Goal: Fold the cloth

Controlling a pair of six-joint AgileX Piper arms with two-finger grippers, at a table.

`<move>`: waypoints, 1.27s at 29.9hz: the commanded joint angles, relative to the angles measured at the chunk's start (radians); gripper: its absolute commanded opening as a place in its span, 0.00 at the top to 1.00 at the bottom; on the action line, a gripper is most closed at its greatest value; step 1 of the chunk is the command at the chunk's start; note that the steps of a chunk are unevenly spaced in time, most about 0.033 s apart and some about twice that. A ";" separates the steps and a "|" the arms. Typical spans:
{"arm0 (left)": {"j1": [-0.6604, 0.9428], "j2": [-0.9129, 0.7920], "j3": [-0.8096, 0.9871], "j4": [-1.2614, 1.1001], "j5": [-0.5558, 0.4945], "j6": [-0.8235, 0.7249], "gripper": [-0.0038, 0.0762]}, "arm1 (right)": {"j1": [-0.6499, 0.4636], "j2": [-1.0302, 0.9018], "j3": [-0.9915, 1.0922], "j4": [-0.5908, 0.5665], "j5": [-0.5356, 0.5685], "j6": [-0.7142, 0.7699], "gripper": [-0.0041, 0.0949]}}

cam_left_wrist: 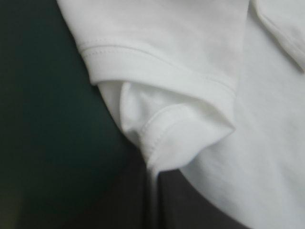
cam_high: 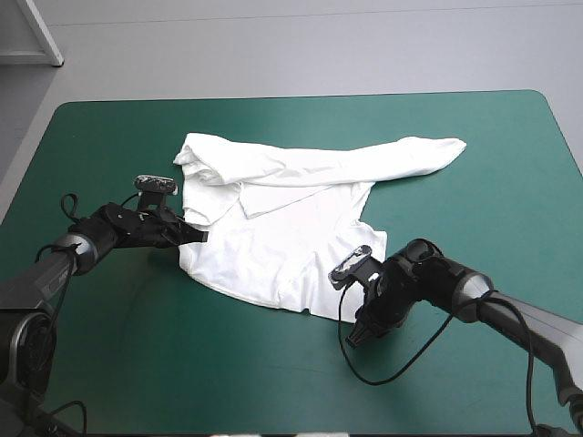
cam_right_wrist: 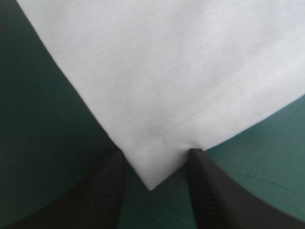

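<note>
High view: a white short-sleeved T-shirt (cam_high: 291,237) lies spread but rumpled on the middle of the teal-green table cover (cam_high: 474,182), with one long fold of fabric along its far side reaching toward the table's right edge. The left gripper (cam_high: 195,235) comes in low from the left and meets the shirt's left edge, just nearer than a folded sleeve (cam_high: 211,202); the right gripper (cam_high: 363,323) sits low at the shirt's near right corner. Left wrist view: the black fingers (cam_left_wrist: 190,200) are all but closed, clenched on a thin strip of white fabric that runs up between them; ahead of them a hemmed sleeve overlaps a bunched, stitched fold of cloth, with bare cover beside it. Right wrist view: the two black fingers stand apart, closing, and the pointed corner of the shirt's stitched hem (cam_right_wrist: 157,167) lies between them, not pinched; the rest of the shirt stretches flat ahead of the gripper, cover on both sides
</note>
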 commanded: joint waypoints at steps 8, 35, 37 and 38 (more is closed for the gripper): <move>-0.001 -0.042 -0.028 -0.020 -0.014 0.000 0.93 | 0.001 0.002 -0.016 0.027 -0.093 -0.012 0.97; -0.001 -0.602 -0.534 -0.041 0.379 -0.113 0.93 | 0.001 -0.391 -0.864 -0.347 0.101 0.022 0.97; -0.001 -0.609 -0.648 -0.039 0.437 -0.116 0.93 | 0.001 -0.401 -0.950 -0.360 0.106 0.008 0.97; -0.001 -0.609 -0.714 -0.032 0.465 -0.125 0.93 | 0.001 -0.408 -0.998 -0.360 0.106 -0.004 0.97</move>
